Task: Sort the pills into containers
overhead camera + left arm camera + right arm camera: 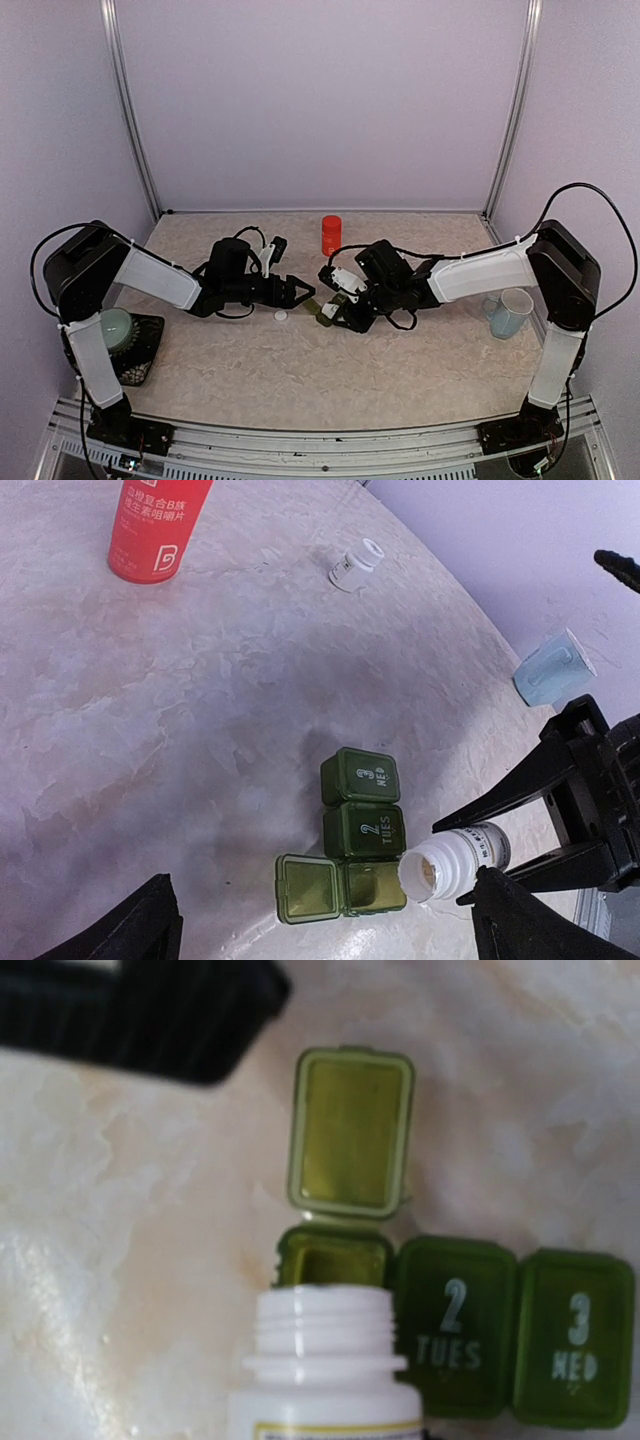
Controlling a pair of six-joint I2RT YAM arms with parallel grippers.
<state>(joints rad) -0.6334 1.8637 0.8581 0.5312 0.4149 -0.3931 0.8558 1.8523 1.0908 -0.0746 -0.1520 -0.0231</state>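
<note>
**Operator:** Which fault conditions applied at this stage?

**Technician:** The right gripper (497, 852) was clamped on a small white plastic pill bottle (450, 863). The bottle was uncapped and tipped, with its mouth at the one open end compartment of the dark green plastic three-compartment strip (362, 842). The strip lay on the pale marbled table (200, 730), between the two arms. Three faults were likely:
- Too steep a tilt would release several pills at once.
- The mouth sat at the compartment's edge rather than over its middle, so pills could land on the table and roll.
- The bottle rim could push the light strip aside.

**Operator:** Was the strip restrained?

**Technician:** No. The left gripper (300, 293) was spread wide and empty, just beside the strip but apart from it.

**Operator:** What else was nearby, and what stood in the way?

**Technician:**
- A round white cap (281, 316) lay near the strip.
- A red cylindrical canister (158, 525) and a second small white bottle (355, 565) sat farther back.
- A pale blue mug (553, 668) stood well apart.
- The compartments marked 2 TUES and 3 WED were shut and blocked filling.
- Whether the open compartment held pills could not be determined.
</note>
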